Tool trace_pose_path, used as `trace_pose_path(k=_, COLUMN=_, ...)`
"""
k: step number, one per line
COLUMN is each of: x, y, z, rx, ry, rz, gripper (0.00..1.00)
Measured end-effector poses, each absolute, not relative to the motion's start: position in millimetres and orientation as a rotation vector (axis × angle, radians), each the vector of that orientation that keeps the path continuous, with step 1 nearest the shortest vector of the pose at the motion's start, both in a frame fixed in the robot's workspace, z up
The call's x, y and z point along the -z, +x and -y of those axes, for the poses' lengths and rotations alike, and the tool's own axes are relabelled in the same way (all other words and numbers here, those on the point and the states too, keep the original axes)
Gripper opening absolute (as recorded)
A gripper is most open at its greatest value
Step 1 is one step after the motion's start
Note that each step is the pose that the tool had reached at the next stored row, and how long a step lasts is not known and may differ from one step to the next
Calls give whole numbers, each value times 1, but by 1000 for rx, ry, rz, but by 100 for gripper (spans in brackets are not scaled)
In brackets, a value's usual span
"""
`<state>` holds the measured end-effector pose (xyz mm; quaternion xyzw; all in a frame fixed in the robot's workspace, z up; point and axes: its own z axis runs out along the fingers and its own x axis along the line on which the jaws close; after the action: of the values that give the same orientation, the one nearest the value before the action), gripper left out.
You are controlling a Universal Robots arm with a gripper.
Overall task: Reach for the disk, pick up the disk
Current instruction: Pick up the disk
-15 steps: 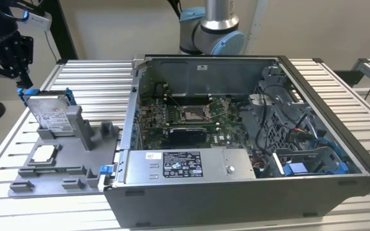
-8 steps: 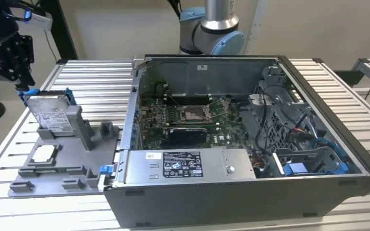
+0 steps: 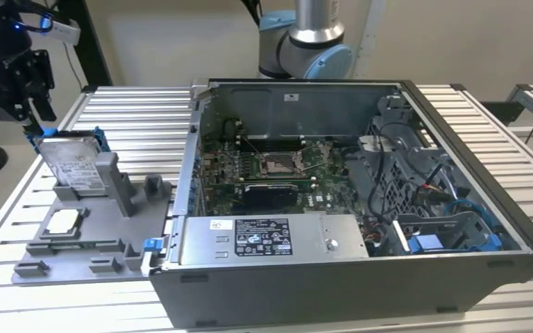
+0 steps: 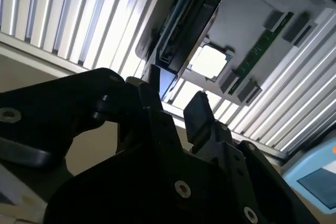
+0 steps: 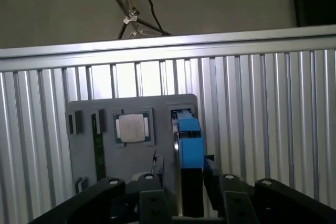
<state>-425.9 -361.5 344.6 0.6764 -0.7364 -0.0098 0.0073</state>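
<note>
**Gripper poised over the upright disk**

The disk is standing on edge in the grey fixture at the exterior view's left. It is sitting beside the open computer case, with its blue bracket uppermost. The gripper is hanging just above the disk's far top corner. In the first wrist view the fingers are sitting spread, jaws open, one on each side of the bracket edge. A small square chip is lying flat in the fixture near the disk.
</note>
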Motion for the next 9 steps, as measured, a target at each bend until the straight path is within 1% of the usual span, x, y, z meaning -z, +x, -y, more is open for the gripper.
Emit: trace_pose_path(k=9, x=-331, y=-426, z=361, rx=30, ry=2187, rz=2233, gripper=0)
